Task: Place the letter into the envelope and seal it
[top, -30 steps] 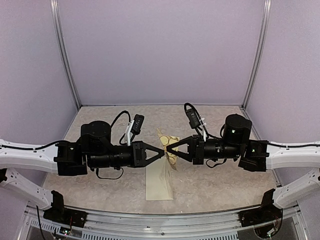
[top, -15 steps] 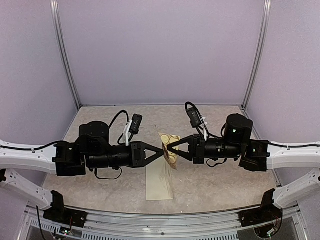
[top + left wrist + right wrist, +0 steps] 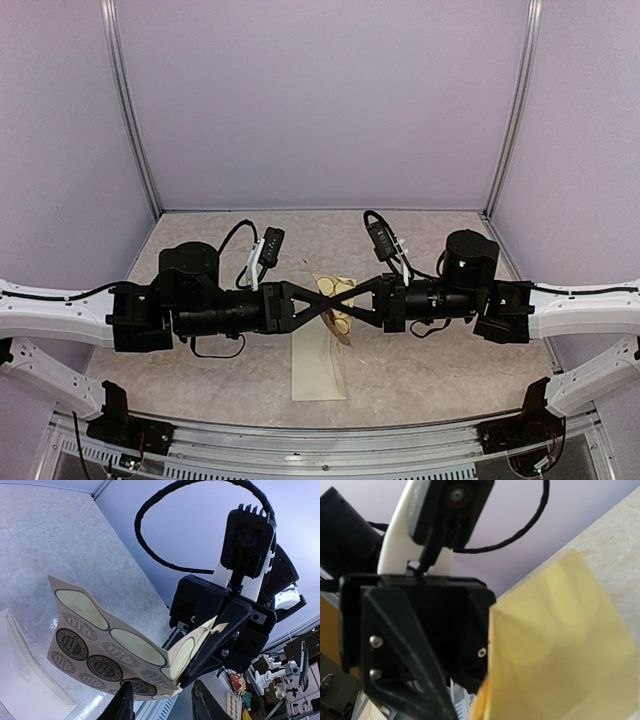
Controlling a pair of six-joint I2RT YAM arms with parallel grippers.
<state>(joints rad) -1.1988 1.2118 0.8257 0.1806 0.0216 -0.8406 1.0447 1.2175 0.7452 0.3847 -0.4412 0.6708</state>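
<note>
The cream envelope [image 3: 317, 367] lies flat on the table near the front, below both grippers; its corner shows in the left wrist view [image 3: 20, 680]. No separate letter shows. The small yellow-tan sticker sheet [image 3: 340, 312] hangs in the air between the grippers. My right gripper [image 3: 341, 298] is shut on the sheet's folded corner, seen in the left wrist view [image 3: 218, 629]. My left gripper [image 3: 329, 300] meets it tip to tip. Its jaws [image 3: 162, 702] stand apart with the sheet's lower edge [image 3: 150, 687] just above them. The sheet's yellow back [image 3: 560, 645] fills the right wrist view and hides my right fingers.
Lilac walls and metal posts [image 3: 135, 130] close in the speckled table [image 3: 430, 360] on three sides. The aluminium front rail [image 3: 320, 440] runs along the near edge. Cables loop above both wrists [image 3: 250, 240].
My right gripper has moved only very slightly left with the sticker sheet. The two gripper tips, a little apart before, now overlap. The sheet hangs lower and flatter. The envelope has not moved.
</note>
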